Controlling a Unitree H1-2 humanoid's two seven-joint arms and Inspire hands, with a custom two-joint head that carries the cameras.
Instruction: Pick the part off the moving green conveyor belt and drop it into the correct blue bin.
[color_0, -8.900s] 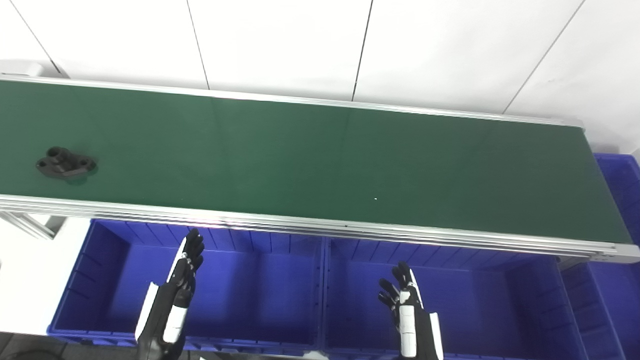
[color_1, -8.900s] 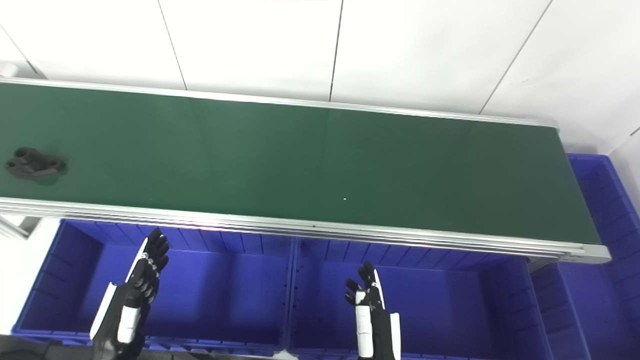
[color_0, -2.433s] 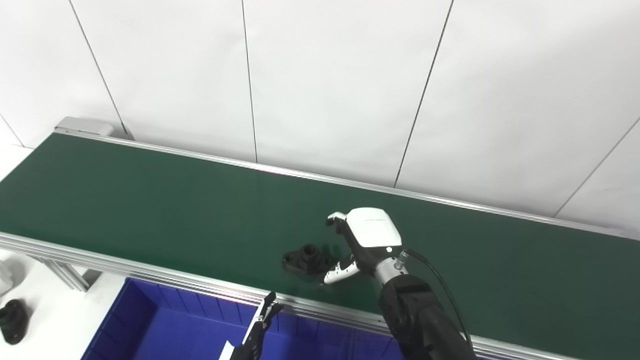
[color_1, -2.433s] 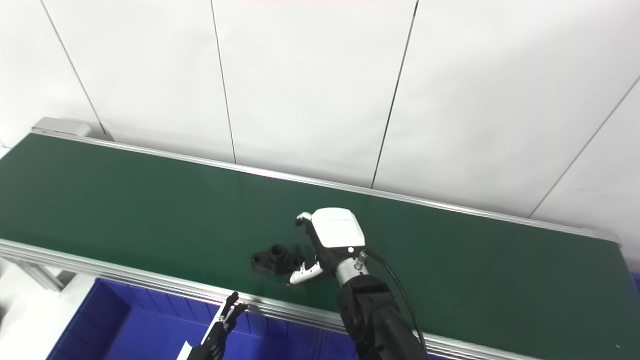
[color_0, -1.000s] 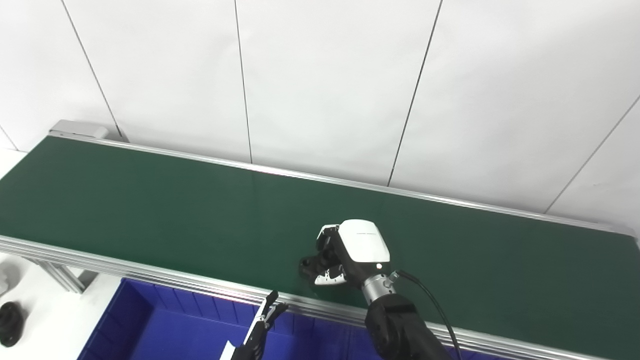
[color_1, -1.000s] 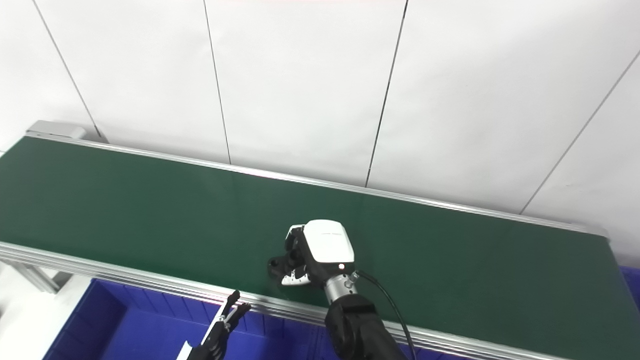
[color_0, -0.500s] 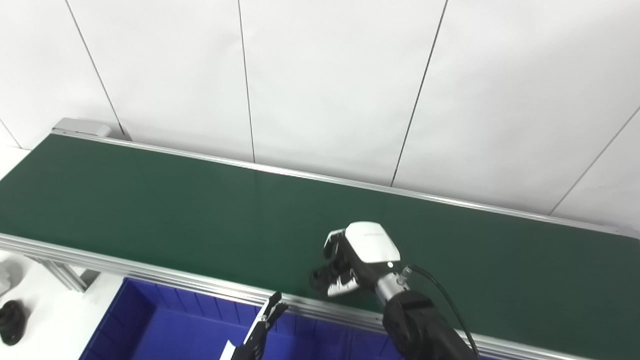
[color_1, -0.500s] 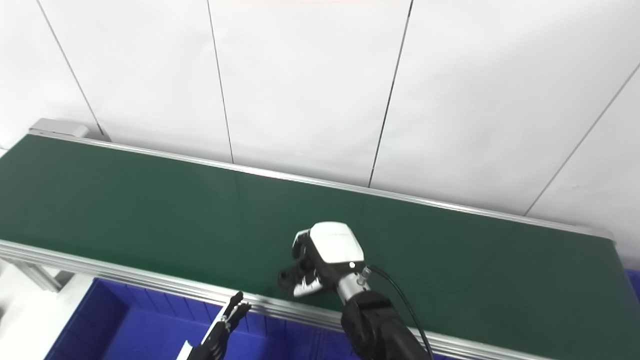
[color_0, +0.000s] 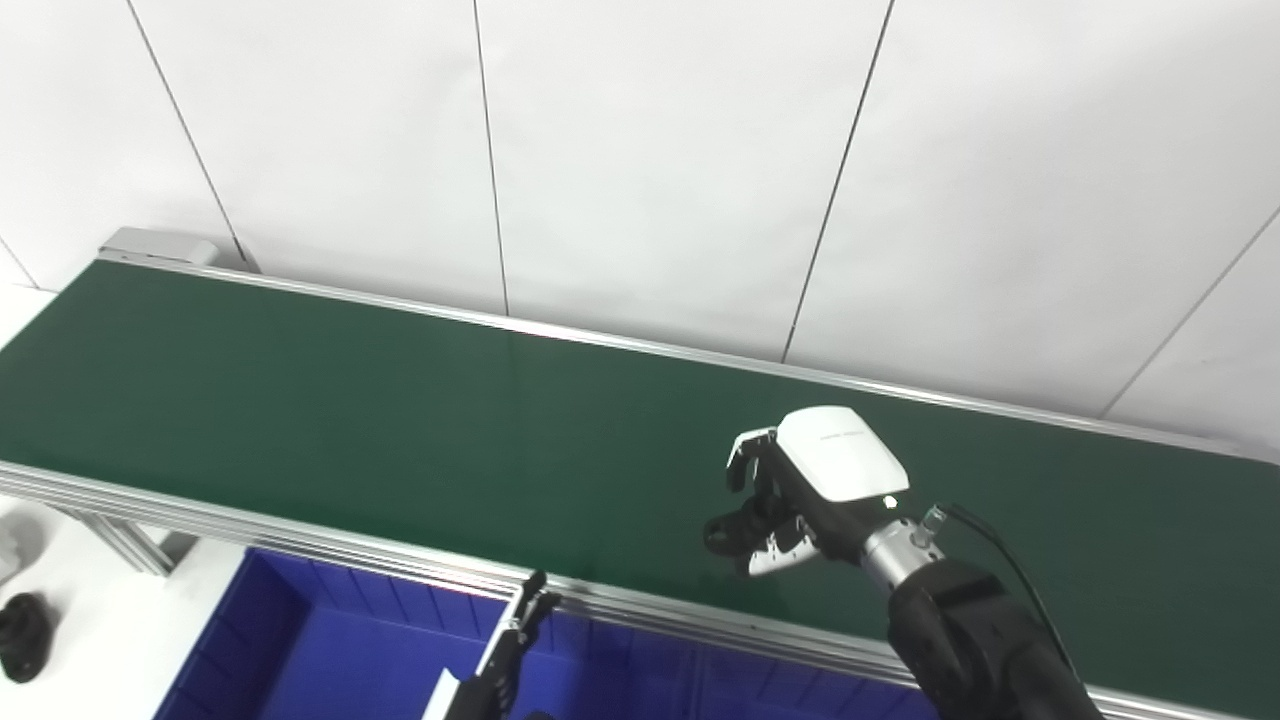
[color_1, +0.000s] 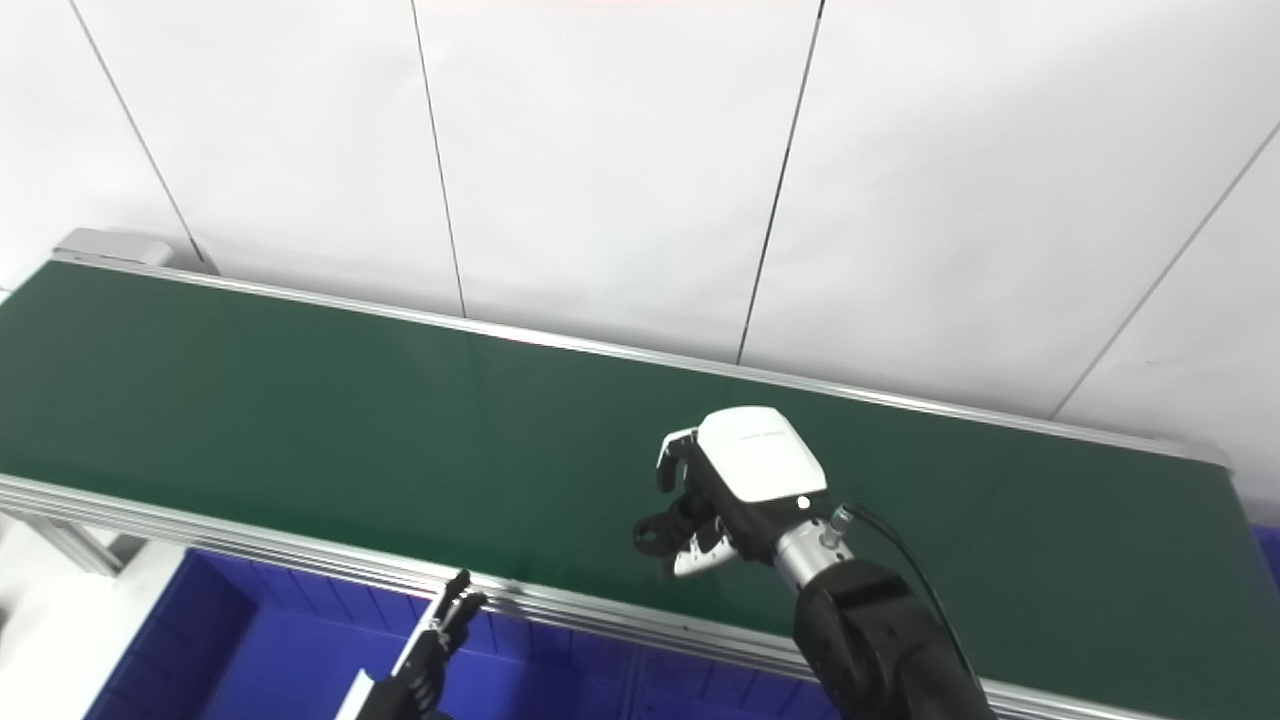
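My right hand (color_0: 810, 490) hangs a little above the green conveyor belt (color_0: 350, 420), near its front rail, shut on the black part (color_0: 728, 530). Only the part's left end pokes out below the fingers; the rest is hidden by the white back of the hand. The same hand (color_1: 735, 495) and part (color_1: 655, 533) show in the right eye view. My left hand (color_0: 500, 655) is low at the bottom edge, over the blue bin (color_0: 330, 660), with fingers straight and holding nothing.
A silver rail (color_0: 300, 545) runs along the belt's front edge, with the blue bin below it. A second black part (color_0: 22, 635) lies on the white surface at far left. A white panelled wall (color_0: 650, 150) stands behind the belt.
My right hand has risen and moved right with the part in its grasp, lifting it off the belt. The left hand has stayed at about the same height.
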